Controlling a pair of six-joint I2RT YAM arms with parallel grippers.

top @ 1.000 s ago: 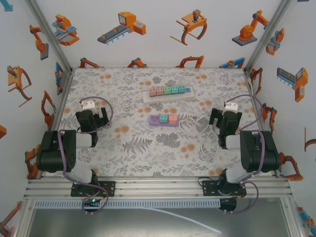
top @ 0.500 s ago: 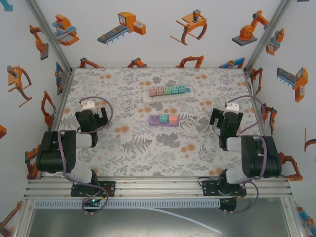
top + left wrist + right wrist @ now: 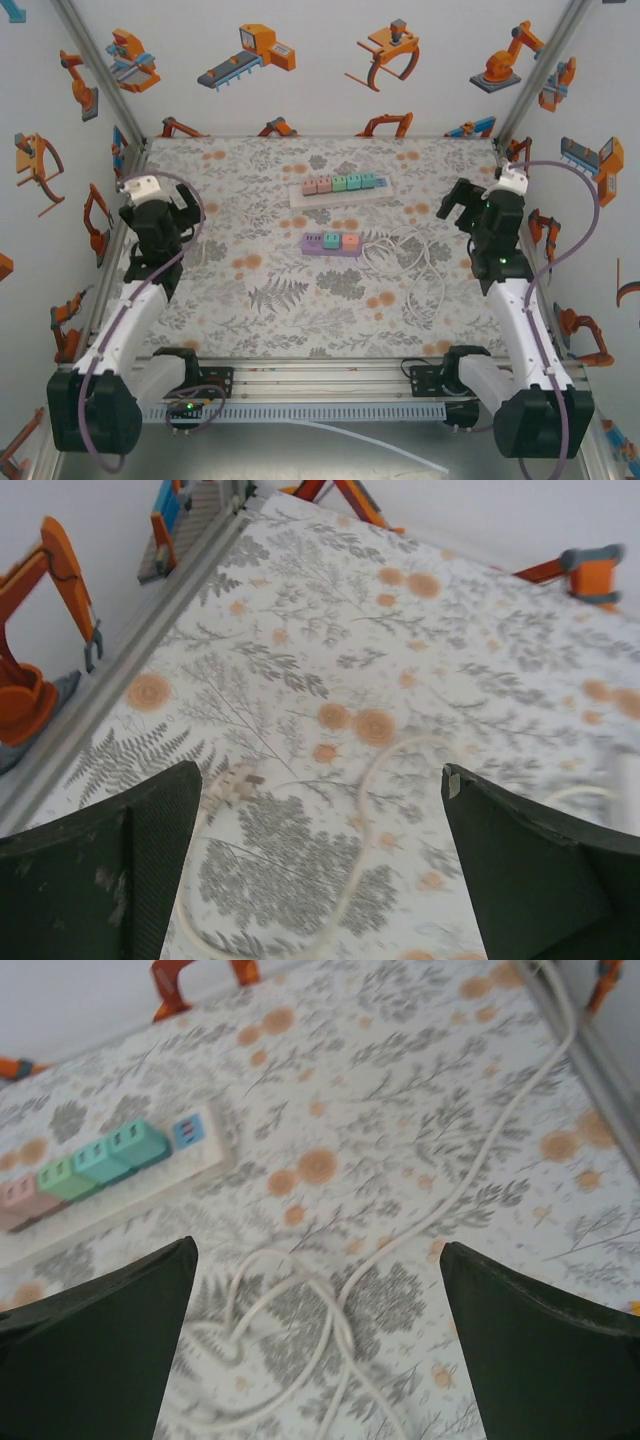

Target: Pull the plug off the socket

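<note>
A white socket strip (image 3: 338,190) lies at the back middle of the table with a row of pink, green and teal plugs (image 3: 340,183) in it. In the right wrist view this strip (image 3: 205,1165) and its plugs (image 3: 100,1158) sit at the left. Nearer lies a purple strip (image 3: 332,250) carrying a teal plug (image 3: 332,240) and a pink one. My left gripper (image 3: 178,203) (image 3: 320,780) hangs open over the left of the table, above a loose white cord. My right gripper (image 3: 455,205) (image 3: 318,1250) hangs open at the right, above coiled cable. Both hold nothing.
White cable (image 3: 410,262) (image 3: 290,1330) loops across the table right of the purple strip, and one strand runs to the back right corner. A loose cord end with prongs (image 3: 232,780) lies under the left gripper. Walls with robot stickers close in three sides.
Both arms have unfolded from their tucked pose and risen. The left gripper moved back and left, the right gripper back and right. Both stayed open.
</note>
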